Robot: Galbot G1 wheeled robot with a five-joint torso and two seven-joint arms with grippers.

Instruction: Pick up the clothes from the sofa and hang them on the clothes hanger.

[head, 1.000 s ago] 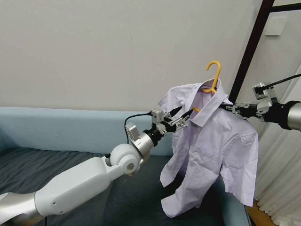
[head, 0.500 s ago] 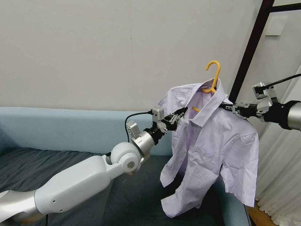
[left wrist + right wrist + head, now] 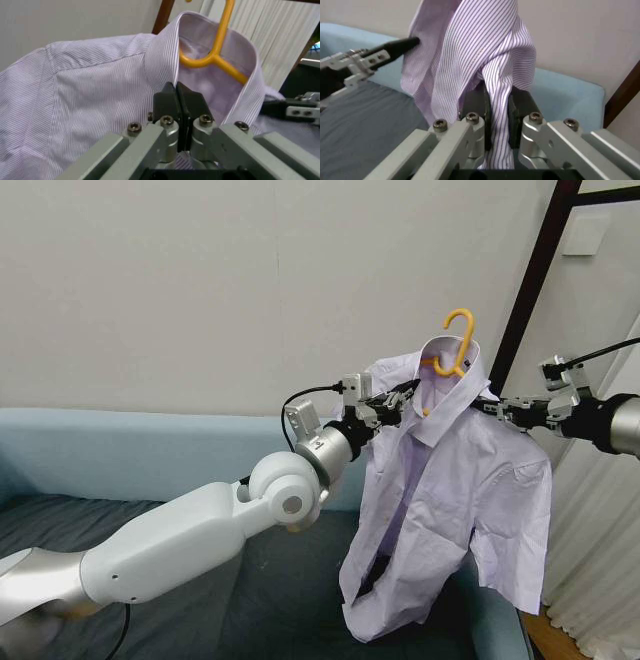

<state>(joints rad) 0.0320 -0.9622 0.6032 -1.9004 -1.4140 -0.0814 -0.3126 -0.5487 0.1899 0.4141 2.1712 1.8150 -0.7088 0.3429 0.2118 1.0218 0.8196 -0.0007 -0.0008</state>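
Over the right end of the sofa [image 3: 120, 450] the striped shirt [image 3: 460, 480] hangs on the yellow hanger [image 3: 455, 345]. The left gripper [image 3: 176, 90] pinches its collar and the right gripper [image 3: 497, 101] its far shoulder, likely to hold it spread.

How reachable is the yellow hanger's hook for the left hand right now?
Likely close enough, but not free: the left hand is shut on the shirt collar right beside the hanger, whose hook stands bare above the collar.
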